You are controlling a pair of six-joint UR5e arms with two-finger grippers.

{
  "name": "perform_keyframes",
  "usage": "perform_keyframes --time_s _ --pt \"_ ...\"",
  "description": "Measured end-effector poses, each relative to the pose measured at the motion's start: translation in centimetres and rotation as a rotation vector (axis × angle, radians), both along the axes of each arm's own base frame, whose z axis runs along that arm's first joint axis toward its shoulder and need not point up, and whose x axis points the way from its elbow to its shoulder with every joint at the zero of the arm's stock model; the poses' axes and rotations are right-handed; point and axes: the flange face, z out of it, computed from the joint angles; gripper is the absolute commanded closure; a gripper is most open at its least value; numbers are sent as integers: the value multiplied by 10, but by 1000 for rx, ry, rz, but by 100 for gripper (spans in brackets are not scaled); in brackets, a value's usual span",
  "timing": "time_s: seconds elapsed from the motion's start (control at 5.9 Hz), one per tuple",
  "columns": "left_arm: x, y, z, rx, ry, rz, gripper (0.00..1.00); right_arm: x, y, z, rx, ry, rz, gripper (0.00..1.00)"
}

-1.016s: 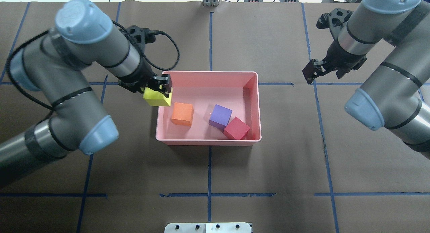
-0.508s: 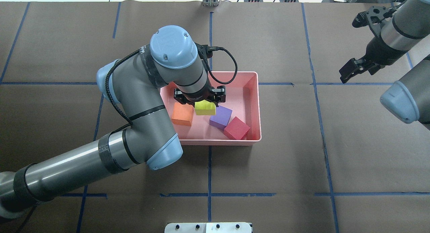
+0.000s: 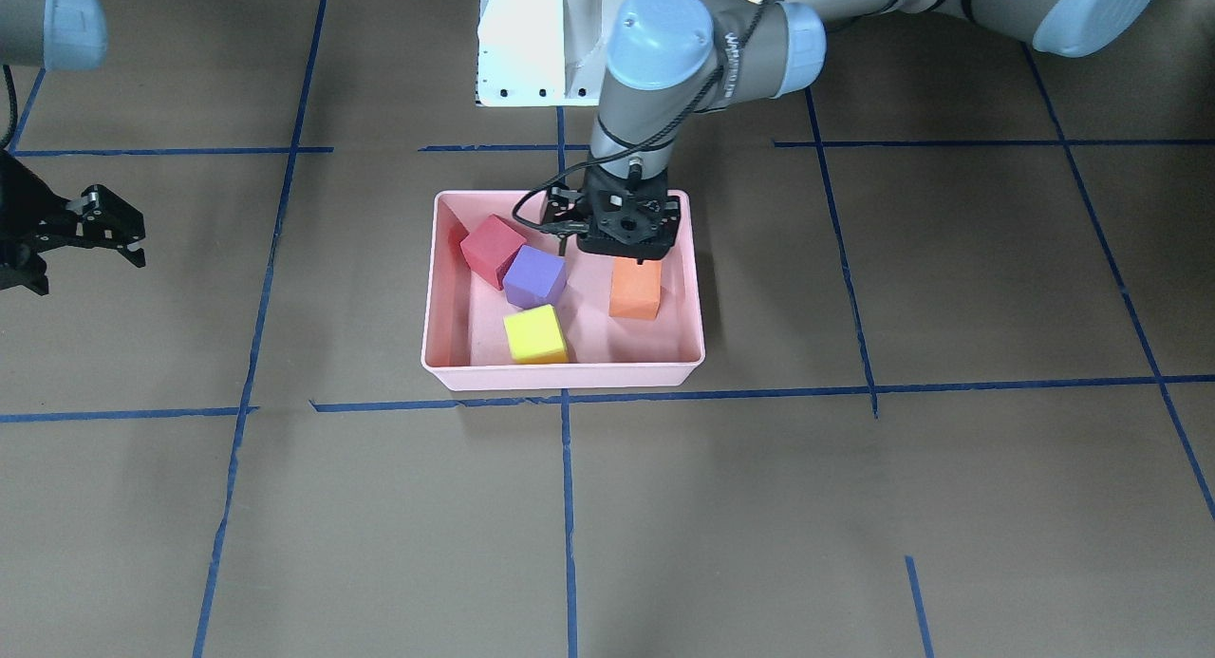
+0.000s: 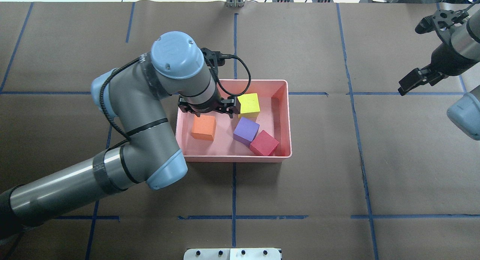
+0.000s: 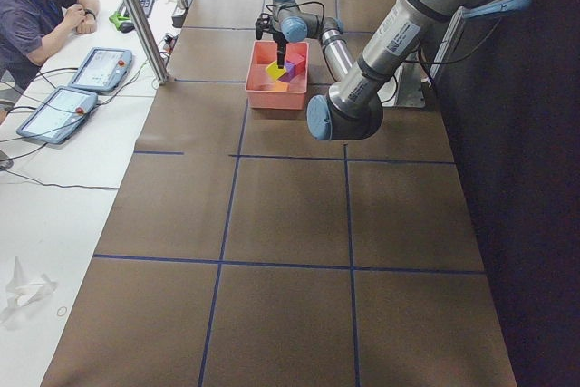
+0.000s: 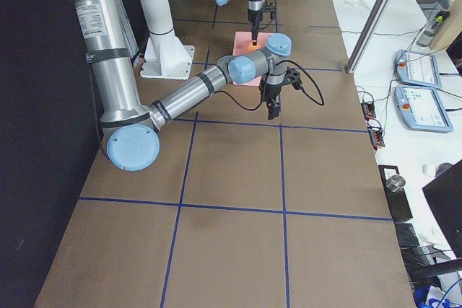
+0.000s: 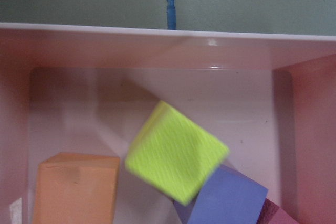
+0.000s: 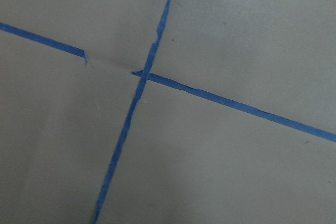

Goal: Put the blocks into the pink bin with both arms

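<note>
The pink bin (image 4: pixel 288 121) holds all four blocks: orange (image 4: pixel 203 127), purple (image 4: pixel 246 130), red (image 4: pixel 264 143) and yellow-green (image 4: pixel 249 104). The yellow-green block lies free by the far wall, next to the purple one. My left gripper (image 4: pixel 208 108) hangs open and empty over the bin's left half, just above the orange block (image 3: pixel 635 288). The left wrist view shows the yellow-green block (image 7: pixel 176 153) tilted and blurred, between the orange (image 7: pixel 76 187) and purple (image 7: pixel 226 203) blocks. My right gripper (image 4: pixel 408 83) is open and empty, far to the right of the bin, above the bare table.
Brown paper with blue tape lines (image 8: pixel 142 72) covers the table. The white pedestal base (image 3: pixel 536 41) stands on the near side of the bin. An operator (image 5: pixel 41 2) sits with tablets (image 5: pixel 100 68) at the side bench.
My left gripper carried the yellow-green block over the bin and let it go; the block now lies near the far wall. My right arm has drawn back to the right.
</note>
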Motion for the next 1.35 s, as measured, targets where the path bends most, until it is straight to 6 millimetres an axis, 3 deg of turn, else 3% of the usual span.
perform_keyframes --time_s 0.17,0.34,0.85,1.02,1.19,1.35 --pt "-41 -8 34 48 -13 46 0 30 5 25 14 5 -22 0" --pt "-94 -27 68 94 -22 96 0 65 15 55 33 18 -48 0" --pt "-285 -72 208 245 -91 230 0 184 76 153 26 40 -59 0" --pt "-353 -73 263 237 -121 226 0 217 103 180 -21 39 -7 0" --pt "-414 -61 320 205 -153 209 0 235 124 200 -68 29 35 0" --pt "-473 -36 375 167 -163 192 0 240 132 212 -101 10 55 0"
